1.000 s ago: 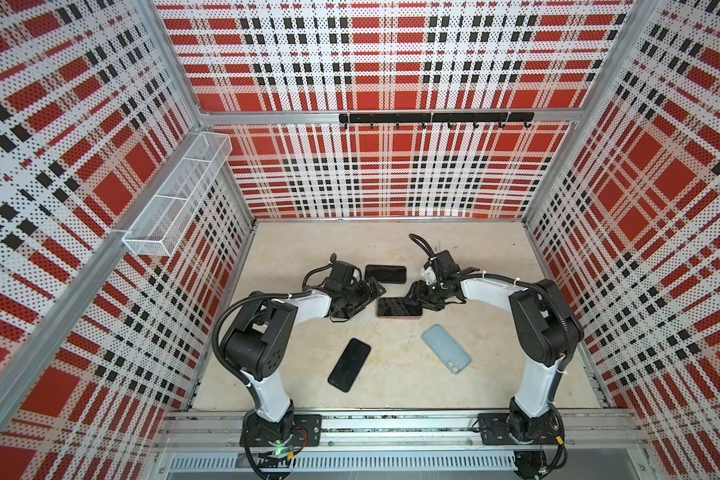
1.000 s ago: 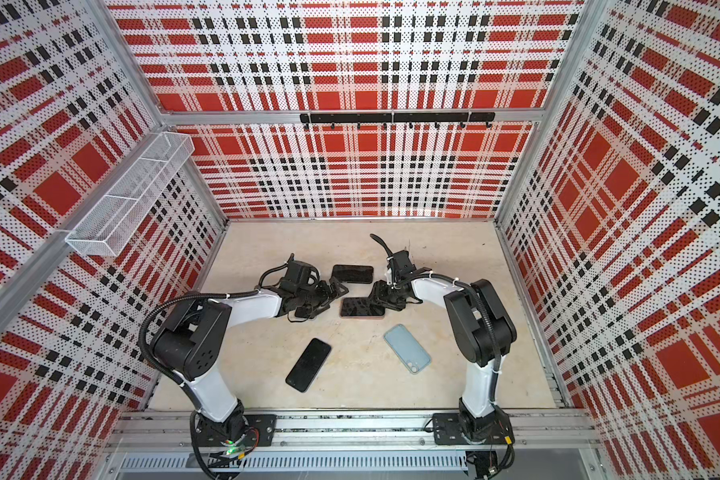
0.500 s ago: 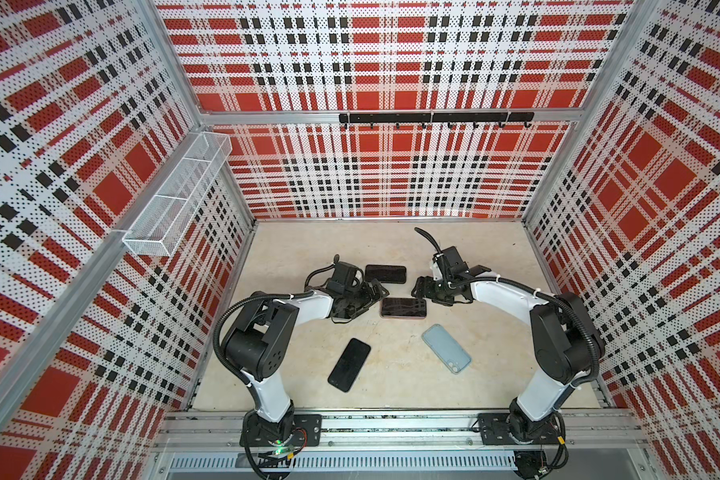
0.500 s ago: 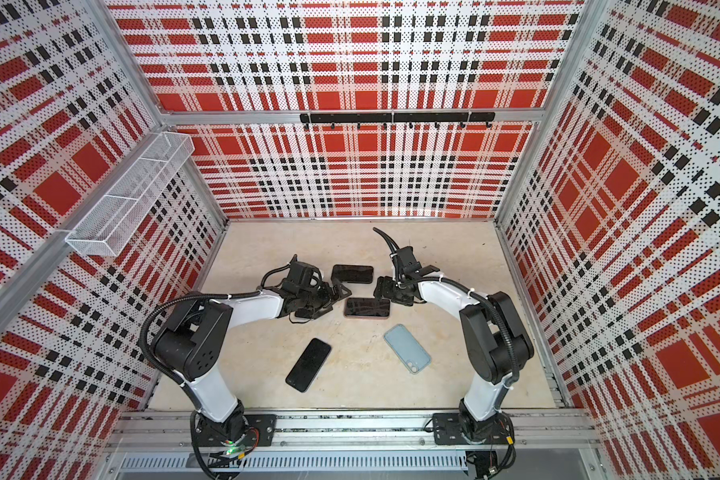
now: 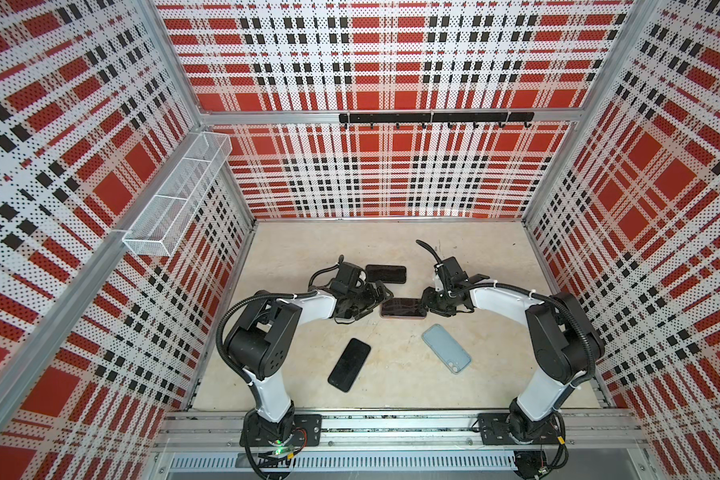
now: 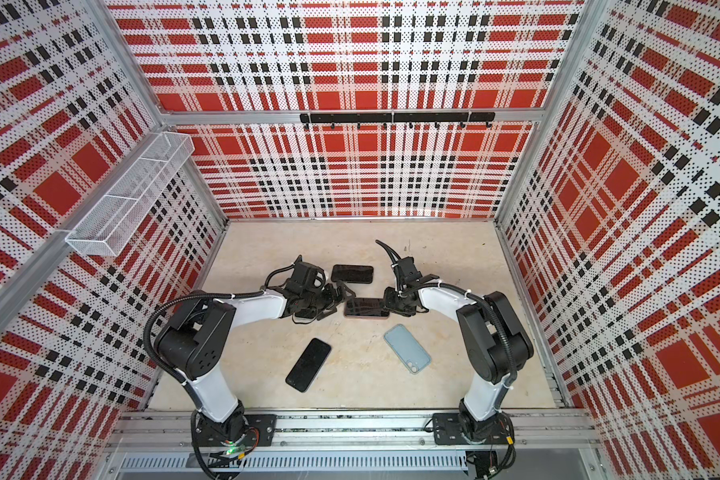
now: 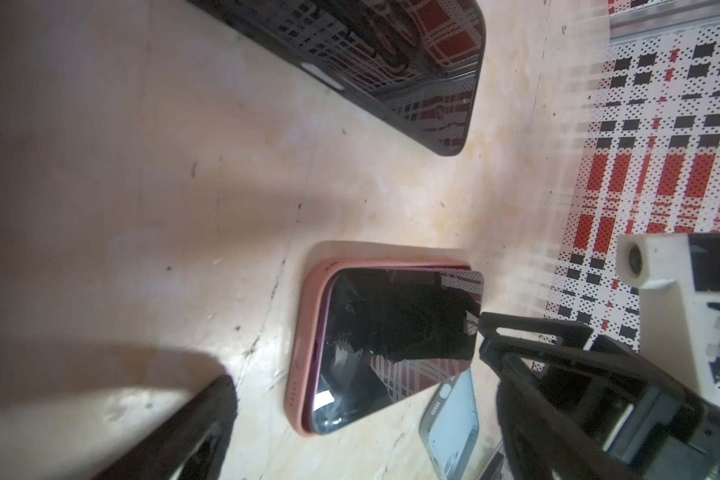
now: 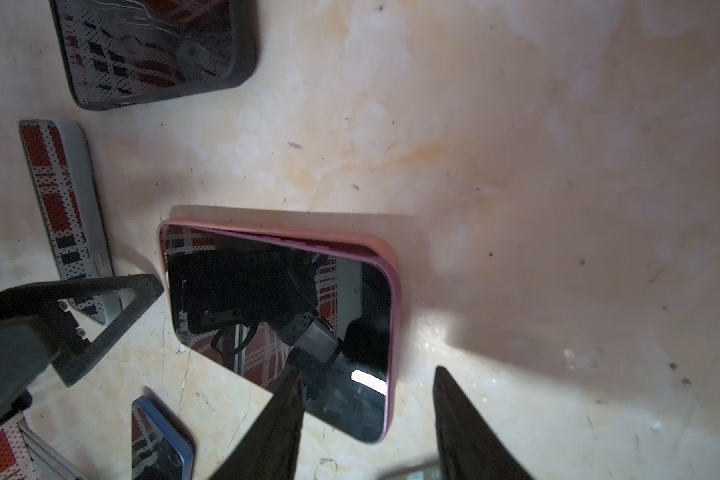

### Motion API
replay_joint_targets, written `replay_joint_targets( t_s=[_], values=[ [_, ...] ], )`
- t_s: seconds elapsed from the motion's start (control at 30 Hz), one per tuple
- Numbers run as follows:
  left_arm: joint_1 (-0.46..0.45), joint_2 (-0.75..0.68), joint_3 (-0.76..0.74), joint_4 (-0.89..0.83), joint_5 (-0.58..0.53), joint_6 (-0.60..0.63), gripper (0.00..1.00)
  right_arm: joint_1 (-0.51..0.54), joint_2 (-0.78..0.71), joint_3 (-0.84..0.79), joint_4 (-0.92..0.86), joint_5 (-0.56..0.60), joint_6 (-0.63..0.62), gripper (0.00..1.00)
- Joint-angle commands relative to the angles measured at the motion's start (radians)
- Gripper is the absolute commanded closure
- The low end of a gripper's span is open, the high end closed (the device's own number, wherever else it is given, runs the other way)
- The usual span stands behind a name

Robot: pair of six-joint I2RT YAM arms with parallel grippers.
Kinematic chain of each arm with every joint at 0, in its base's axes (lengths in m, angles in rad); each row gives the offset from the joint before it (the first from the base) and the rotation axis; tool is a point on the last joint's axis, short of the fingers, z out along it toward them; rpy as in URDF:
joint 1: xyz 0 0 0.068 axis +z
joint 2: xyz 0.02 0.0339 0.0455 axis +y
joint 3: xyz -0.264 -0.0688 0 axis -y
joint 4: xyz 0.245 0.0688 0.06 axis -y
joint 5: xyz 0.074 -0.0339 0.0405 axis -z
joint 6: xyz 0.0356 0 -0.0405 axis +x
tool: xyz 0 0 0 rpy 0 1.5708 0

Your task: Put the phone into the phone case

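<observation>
Black glossy phone (image 7: 391, 332) half-seated in pink silicone case (image 7: 304, 353); left gripper (image 5: 374, 299) wide open, empty; right gripper (image 8: 366, 372) part-open astride case edge, gripping nothing.

Both arms reach low toward centre; left gripper (image 5: 376, 300) jaws wide, right gripper (image 5: 427, 302) jaws partly apart.

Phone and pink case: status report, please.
Left gripper open. Right gripper open. Phone in pink case, one long edge seems unseated. Nothing in the way.
</observation>
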Motion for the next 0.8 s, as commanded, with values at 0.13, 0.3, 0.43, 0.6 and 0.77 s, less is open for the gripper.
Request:
replay_joint_targets(
  t_s=[0.13,0.3,0.43,0.6,0.77],
  values=[
    [-0.016,0.048,0.04,-0.003,0.009,-0.008,0.01,0.028,0.067,0.017,0.03,0.018,-0.011,0.62],
    [-0.016,0.059,0.05,-0.003,0.012,-0.012,0.01,0.055,0.094,0.024,0.014,0.083,-0.028,0.67],
    [-0.016,0.059,0.049,-0.003,0.014,-0.013,0.01,0.093,0.111,0.035,-0.006,0.171,-0.046,0.69],
    [-0.016,0.062,0.055,-0.003,0.021,-0.013,0.0,0.107,0.124,0.019,0.041,0.168,-0.056,0.65],
    [-0.017,0.066,0.062,-0.003,0.021,-0.013,0.0,0.106,0.087,-0.005,0.09,0.133,-0.062,0.47]
  ],
)
